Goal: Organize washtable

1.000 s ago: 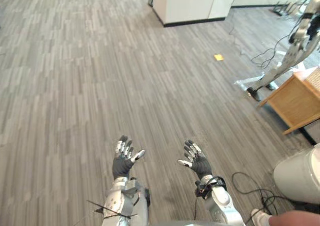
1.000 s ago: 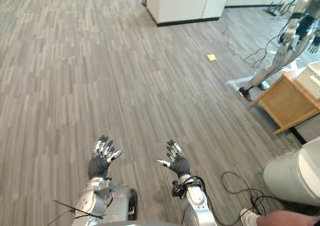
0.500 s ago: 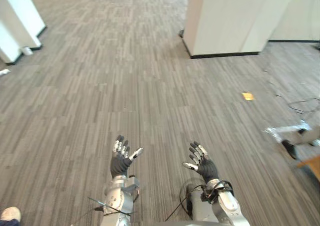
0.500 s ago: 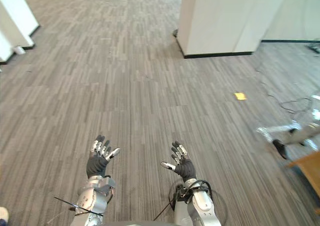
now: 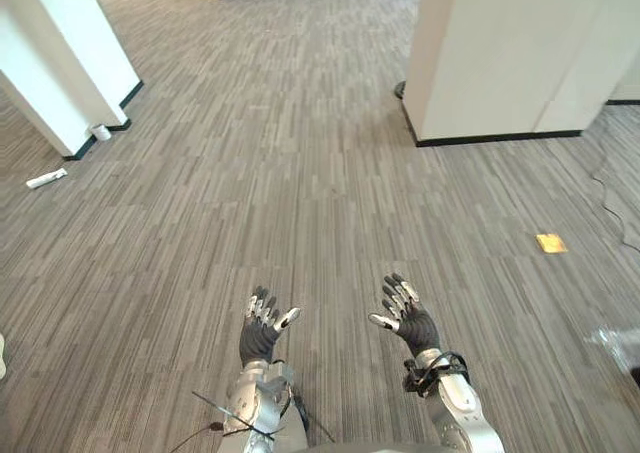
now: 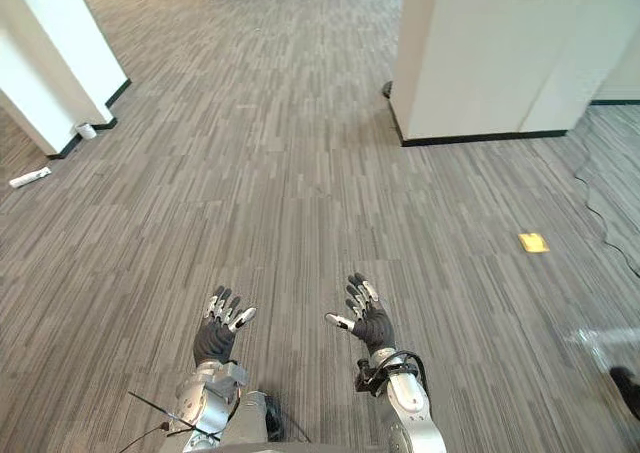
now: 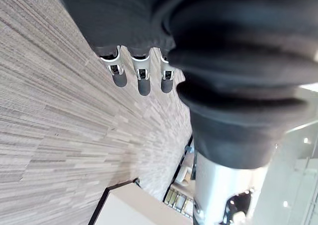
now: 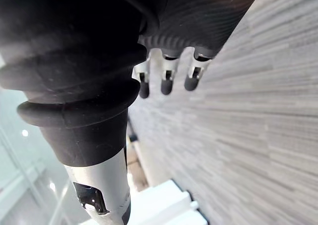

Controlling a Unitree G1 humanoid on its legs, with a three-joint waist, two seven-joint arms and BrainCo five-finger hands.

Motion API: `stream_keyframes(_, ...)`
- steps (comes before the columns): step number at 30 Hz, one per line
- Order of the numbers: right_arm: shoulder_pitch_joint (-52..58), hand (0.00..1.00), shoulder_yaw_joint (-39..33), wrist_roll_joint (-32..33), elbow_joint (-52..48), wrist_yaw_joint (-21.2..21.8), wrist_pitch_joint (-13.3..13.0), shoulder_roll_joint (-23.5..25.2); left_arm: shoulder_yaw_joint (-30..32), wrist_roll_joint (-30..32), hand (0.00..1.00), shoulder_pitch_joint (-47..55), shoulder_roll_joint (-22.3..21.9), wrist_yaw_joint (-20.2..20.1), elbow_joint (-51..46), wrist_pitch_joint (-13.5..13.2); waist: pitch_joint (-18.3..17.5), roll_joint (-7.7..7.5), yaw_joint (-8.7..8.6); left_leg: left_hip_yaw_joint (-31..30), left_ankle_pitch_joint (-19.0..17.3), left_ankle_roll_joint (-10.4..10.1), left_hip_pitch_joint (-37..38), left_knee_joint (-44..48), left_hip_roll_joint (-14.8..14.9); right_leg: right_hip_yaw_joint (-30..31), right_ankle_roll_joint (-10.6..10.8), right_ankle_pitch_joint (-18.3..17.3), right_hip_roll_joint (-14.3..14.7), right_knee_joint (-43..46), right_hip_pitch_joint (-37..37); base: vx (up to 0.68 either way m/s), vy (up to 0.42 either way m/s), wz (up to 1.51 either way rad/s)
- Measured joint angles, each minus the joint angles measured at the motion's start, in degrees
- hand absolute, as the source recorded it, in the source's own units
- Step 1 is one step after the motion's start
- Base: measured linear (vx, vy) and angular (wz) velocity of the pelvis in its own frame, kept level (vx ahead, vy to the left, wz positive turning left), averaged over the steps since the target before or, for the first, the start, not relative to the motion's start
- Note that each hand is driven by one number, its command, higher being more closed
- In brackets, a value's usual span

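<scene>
Low in the frame, the left hand (image 5: pixel 262 335) sits at lower centre-left and the right hand (image 5: pixel 408 321) at lower centre-right, both raised over the grey striped floor (image 5: pixel 250 173); each has its fingers straight and fanned apart, thumb turned inward toward the other hand, touching no object; a white cabinet (image 5: pixel 520 53) with a dark base stands at upper right; a white pillar (image 5: pixel 60 63) stands at upper left, a small white stick (image 5: pixel 46 179) lying below it; a yellow scrap (image 5: pixel 551 242) lies at right.
</scene>
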Motion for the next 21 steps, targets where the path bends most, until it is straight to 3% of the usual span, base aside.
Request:
stream_keyframes(1,-0.95,0.00,0.83,-0.70,0.47,0.01,0.04,0.03,1.10,0.04,0.00,0.62,-0.13,0.05,-0.55,-0.05,-0.43,-1.00,-0.03,-0.11,-0.51,2.58,-0.40,3.33,-1.52,2.05,-0.01,-0.01,-2.36,7.23,-2.85,0.76,0.364,-0.28)
stream_keyframes(2,-1.10,0.00,1.83,-1.47,0.49,0.01,0.02,0.61,2.21,0.03,0.00,1.47,-0.15,0.11,-0.65,-0.05,-1.45,-3.31,-0.03,0.93,-3.35,4.96,-0.12,6.98,-3.26,4.85,0.30,0.60,-5.17,17.48,-6.96,0.77,0.373,-0.19)
stream_keyframes(3,-1.08,0.00,2.03,-1.73,0.50,0.02,0.00,1.13,2.94,0.08,0.00,1.63,-0.10,0.18,-0.62,0.03,-1.83,-4.46,-0.36,1.96,-5.42,5.44,0.45,8.47,-4.19,5.89,0.91,2.15,-6.66,22.47,-9.03,0.69,0.320,0.00)
stream_keyframes(4,-1.03,0.00,1.81,-2.07,0.79,-0.01,0.00,1.95,3.37,0.28,0.00,1.43,0.53,0.30,-0.64,0.31,-1.89,-5.48,-0.54,2.40,-9.65,6.34,2.14,11.09,-5.85,7.36,2.80,9.24,-8.50,31.66,-12.18,0.70,0.302,0.21)
stream_keyframes(5,-1.19,0.00,1.05,-2.06,2.37,0.00,0.01,2.62,3.24,0.64,0.00,1.36,1.08,0.29,-0.68,0.56,-1.83,-5.81,-0.72,2.06,-13.16,7.06,5.70,10.98,-7.63,8.50,4.57,21.24,-9.44,38.10,-14.08,0.70,0.301,0.25)
stream_keyframes(6,-1.17,0.00,0.79,-2.05,3.08,-0.03,0.03,2.71,3.05,0.75,0.00,1.28,1.28,0.35,-0.86,0.81,-1.37,-5.14,-1.38,1.56,-14.68,7.50,7.82,10.31,-8.43,9.11,5.02,24.14,-9.56,41.81,-15.45,0.68,0.258,0.32)
stream_keyframes(7,-1.38,0.00,0.78,-2.05,4.29,-0.07,0.07,3.82,3.16,1.43,0.00,0.95,2.25,0.72,-0.97,0.91,-1.33,-5.20,-2.13,0.14,-16.45,8.00,12.03,8.26,-9.86,8.25,3.42,19.62,-9.37,51.89,-19.62,0.67,0.192,0.44)
stream_keyframes(8,-0.98,0.00,0.76,-2.05,4.26,-0.07,0.05,4.28,3.13,1.90,0.00,0.21,2.66,1.39,-0.98,0.98,-0.85,-4.52,-3.47,-1.08,-17.13,8.12,17.23,4.80,-10.45,5.03,-0.62,14.55,-9.07,56.78,-22.98,0.65,0.162,0.48)
stream_keyframes(10,-0.28,0.00,-0.27,-2.05,3.91,0.02,-0.02,4.65,2.57,2.23,0.00,-1.52,3.19,1.47,-1.02,0.89,-0.38,-3.21,-5.00,-3.02,-17.15,8.04,24.71,-1.30,-10.63,-0.55,-2.79,9.27,-7.36,54.99,-28.33,0.62,0.113,0.52)
stream_keyframes(11,-0.14,0.00,-0.49,-2.05,3.67,0.02,-0.08,4.61,2.41,2.38,0.00,-2.36,3.42,1.47,-0.99,0.88,-0.33,-2.99,-5.67,-3.67,-16.96,7.70,26.54,-2.94,-10.64,-1.86,-2.79,7.94,-6.77,52.69,-30.53,0.62,0.077,0.66)
stream_keyframes(12,0.14,0.00,-0.92,-2.05,3.41,0.01,-0.14,4.46,1.81,2.60,0.00,-3.93,4.06,1.46,-0.90,0.82,-0.32,-2.96,-6.95,-4.86,-17.05,7.04,29.94,-5.76,-11.08,-2.31,-1.54,6.76,-5.26,44.97,-34.86,0.78,-0.001,0.71)
stream_keyframes(14,0.99,0.00,-1.65,-2.04,3.20,-0.04,0.02,3.97,-0.15,2.72,0.00,-6.29,4.79,1.46,-0.24,0.83,0.20,-2.46,-8.63,-6.30,-18.39,4.79,35.86,-8.93,-11.41,-1.72,0.44,9.08,-3.05,23.95,-38.73,0.69,-0.063,0.69)
stream_keyframes(16,1.34,0.00,-1.73,-2.04,2.03,-0.03,0.35,3.63,-1.44,2.92,0.00,-7.27,4.93,1.64,-0.21,0.73,0.23,-2.42,-9.06,-5.96,-20.27,2.73,40.34,-10.47,-11.39,-2.09,2.25,16.07,-1.10,2.65,-38.43,0.74,-0.154,0.59)
stream_keyframes(17,1.71,0.00,-1.68,-2.03,-1.03,-0.05,0.35,2.90,-1.91,3.03,0.00,-6.78,4.70,1.93,-0.86,0.41,0.22,-2.69,-9.98,-6.62,-22.82,1.10,44.74,-10.40,-11.30,-2.22,1.26,15.85,-0.54,-0.30,-39.04,0.93,-0.219,0.63)
stream_keyframes(18,1.77,0.00,-1.68,-2.02,-1.88,-0.03,0.34,2.41,-2.04,3.17,0.00,-6.44,4.48,2.21,-0.39,0.12,0.19,-2.77,-10.00,-7.39,-23.29,0.85,46.26,-9.45,-11.31,-0.57,-2.11,18.53,0.03,1.93,-39.30,0.99,-0.242,0.56)
stream_keyframes(19,1.61,0.00,-1.86,-2.02,-3.25,0.00,0.41,1.15,-2.08,3.19,0.00,-5.44,2.87,2.74,-0.11,0.21,-0.32,-1.63,-10.13,-8.14,-23.14,0.52,46.74,-4.50,-9.61,-0.64,-3.28,22.52,0.72,7.99,-39.99,0.68,-0.196,0.26)
stream_keyframes(21,1.74,0.00,-2.25,-2.02,-5.44,0.00,0.41,0.26,-2.29,3.19,0.00,-5.05,1.62,2.70,-0.29,-0.07,-0.17,0.52,-9.82,-8.92,-21.44,1.12,43.19,6.94,-6.68,-2.29,-3.08,23.39,1.28,12.97,-39.86,0.78,-0.263,0.12)
